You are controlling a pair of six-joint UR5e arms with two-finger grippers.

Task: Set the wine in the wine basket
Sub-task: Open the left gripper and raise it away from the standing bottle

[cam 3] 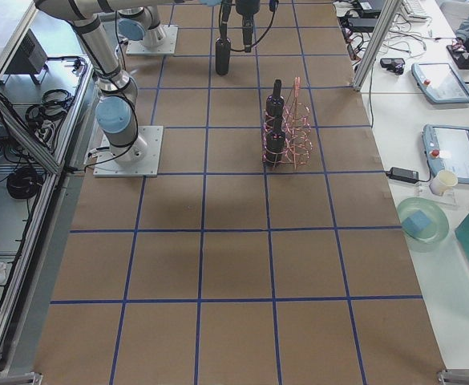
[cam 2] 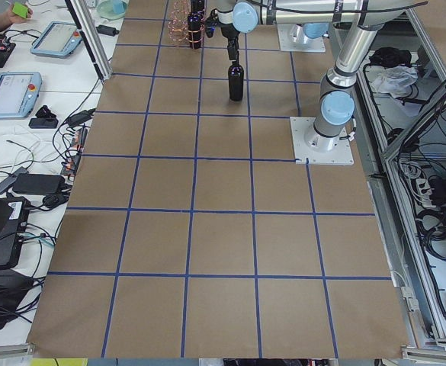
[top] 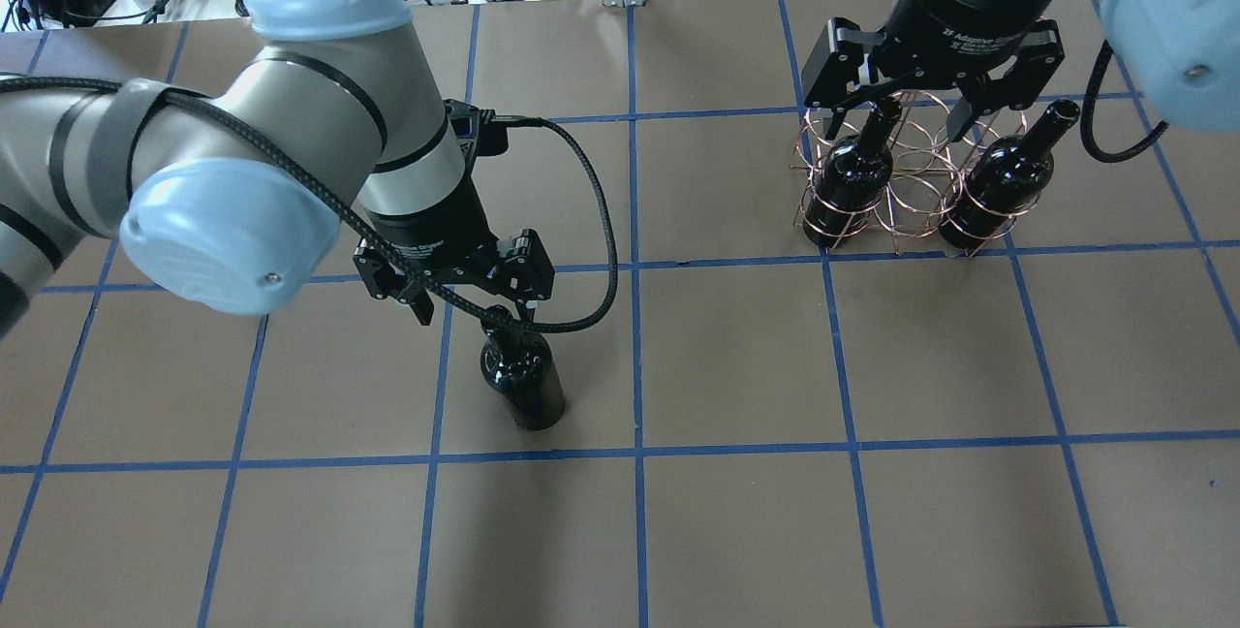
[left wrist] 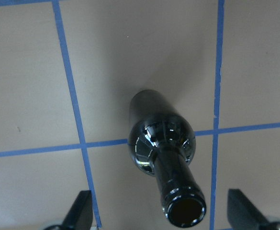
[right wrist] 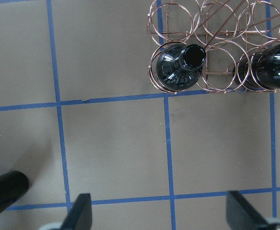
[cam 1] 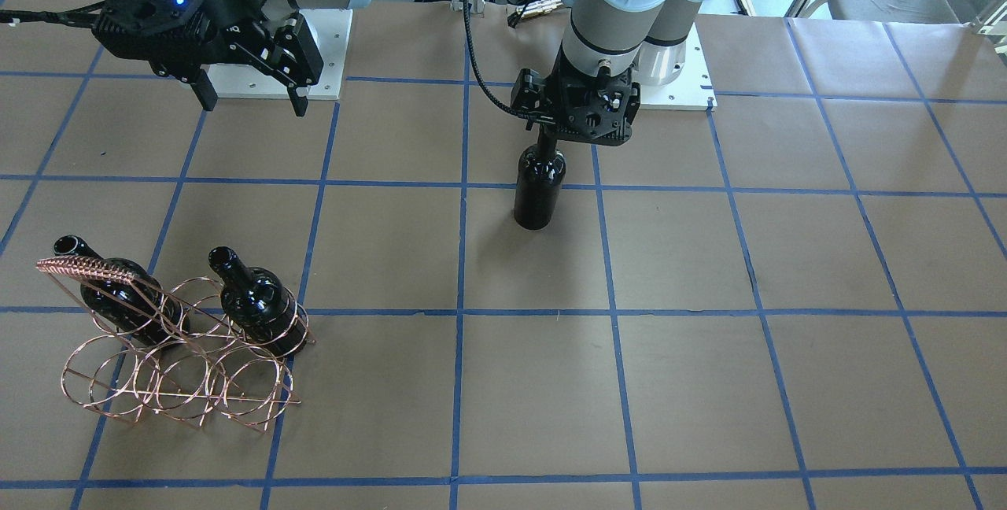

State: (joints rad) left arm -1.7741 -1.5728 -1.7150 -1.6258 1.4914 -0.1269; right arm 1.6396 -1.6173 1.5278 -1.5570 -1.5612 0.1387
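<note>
A glossy black wine bottle (cam 1: 539, 187) stands upright on the brown table, also in the overhead view (top: 523, 381) and the left wrist view (left wrist: 159, 139). My left gripper (top: 477, 310) is open, its fingers (left wrist: 82, 213) wide apart on either side of the bottle's neck and not touching it. The copper wire basket (cam 1: 181, 368) stands on my right side, also overhead (top: 911, 197). It holds two look-alike bottles (top: 852, 172) (top: 1003, 182) in end rings of one row. My right gripper (top: 906, 119) is open and empty, above the basket's side that faces me.
The table is brown paper with a blue tape grid (cam 1: 460, 313). The arms' white base plates (cam 1: 315, 53) lie at the robot's edge. Operator tables with tablets (cam 3: 438, 80) and cables flank the far side.
</note>
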